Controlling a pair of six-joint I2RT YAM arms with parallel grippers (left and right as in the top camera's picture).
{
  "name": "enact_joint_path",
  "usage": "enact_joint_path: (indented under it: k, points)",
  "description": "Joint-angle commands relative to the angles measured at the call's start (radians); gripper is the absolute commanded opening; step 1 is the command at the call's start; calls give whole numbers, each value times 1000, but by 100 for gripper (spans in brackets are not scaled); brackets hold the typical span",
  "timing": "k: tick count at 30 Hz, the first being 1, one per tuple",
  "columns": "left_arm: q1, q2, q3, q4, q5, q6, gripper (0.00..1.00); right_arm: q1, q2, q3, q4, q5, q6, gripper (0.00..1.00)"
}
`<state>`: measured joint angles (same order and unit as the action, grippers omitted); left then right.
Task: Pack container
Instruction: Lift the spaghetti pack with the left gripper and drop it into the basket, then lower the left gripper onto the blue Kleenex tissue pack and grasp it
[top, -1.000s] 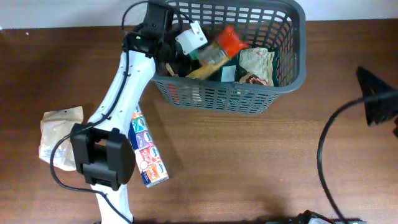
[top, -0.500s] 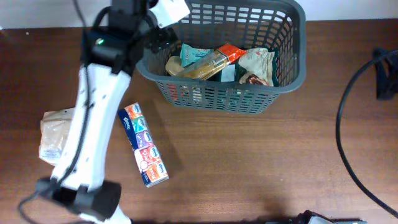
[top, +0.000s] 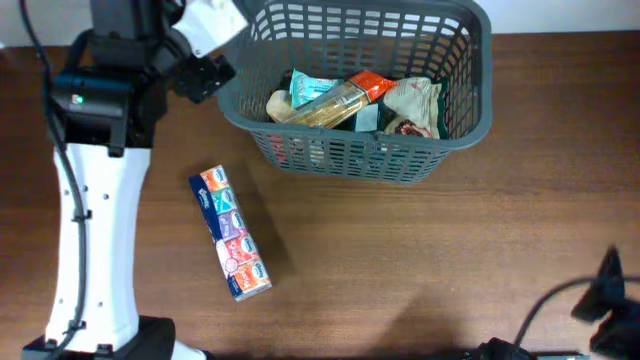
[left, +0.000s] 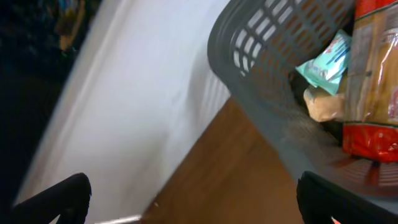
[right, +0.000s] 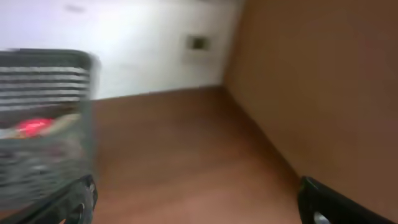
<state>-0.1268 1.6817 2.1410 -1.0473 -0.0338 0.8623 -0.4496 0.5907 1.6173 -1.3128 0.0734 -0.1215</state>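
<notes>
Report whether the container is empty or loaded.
Partly loaded: the container holds several packets, one long yellow pack lying across the top.

The left arm (top: 95, 200) runs up the left edge of the overhead frame, a white link rising from the bottom to a black joint, with the wrist bent rightward. The left gripper (top: 203, 72) sits at upper left, its jaws spread wide. In its wrist view, dark fingertips (left: 59, 199) show in the lower corners. The right gripper (right: 202, 208) is also spread wide. Of the right arm (top: 610, 300), only a dark piece shows, at lower right overhead.
</notes>
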Motion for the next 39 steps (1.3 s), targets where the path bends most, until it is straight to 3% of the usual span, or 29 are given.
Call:
enact_joint_path:
  k: [1, 6, 11, 15, 21, 27, 34, 39]
  points:
    - [79, 29, -64, -4, 135, -130, 99, -2, -111, -117, 7, 351, 193, 99]
    - [178, 66, -183, -12, 139, -323, 99, -2, -259, -237, -9, 713, 341, 99]
    - [257, 69, -313, -3, 139, -457, 99, 29, -321, -345, -62, 951, 419, 99]
    - [319, 69, -424, 3, 135, -644, 99, 80, -344, -453, -142, 1036, 492, 99]
    - [351, 69, -625, -37, 103, -1038, 99, 169, -358, -595, -135, 1065, 523, 99]
    - [253, 69, -786, -52, 172, -1327, 99, 210, -359, -629, -105, 1061, 523, 99]
    - [34, 69, -801, 23, 153, -1474, 99, 215, -359, -632, -97, 1052, 523, 99]
    - [-111, 69, -807, 37, 17, -1568, 99, 215, -373, -632, -97, 1052, 523, 99]
